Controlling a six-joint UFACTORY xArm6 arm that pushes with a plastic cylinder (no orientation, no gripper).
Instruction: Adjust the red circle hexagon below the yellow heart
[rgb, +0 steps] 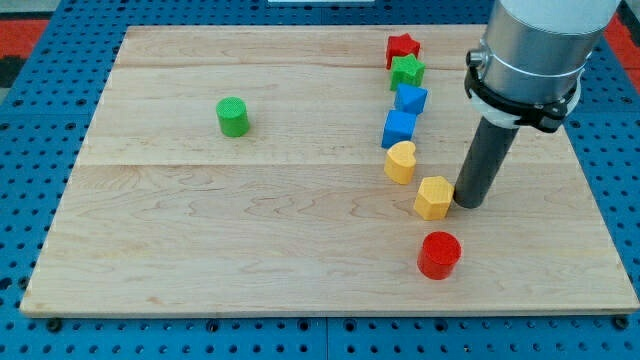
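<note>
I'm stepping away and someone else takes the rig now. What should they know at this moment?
My tip rests at the right side of the yellow hexagon block, touching or nearly so.
The red round block lies below and slightly right of the hexagon, apart from the tip.
The yellow heart block ends the column of blocks, up-left of the hexagon.
Done: red sits lower than the heart.
Left: nudge it left, directly under the heart.

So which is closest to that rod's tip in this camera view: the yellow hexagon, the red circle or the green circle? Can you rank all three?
From my tip:
1. Yellow hexagon, right beside it on the view's left, seemingly touching.
2. Red circle, a little below, toward the view's bottom.
3. Green circle, far off toward the view's upper left.
</note>
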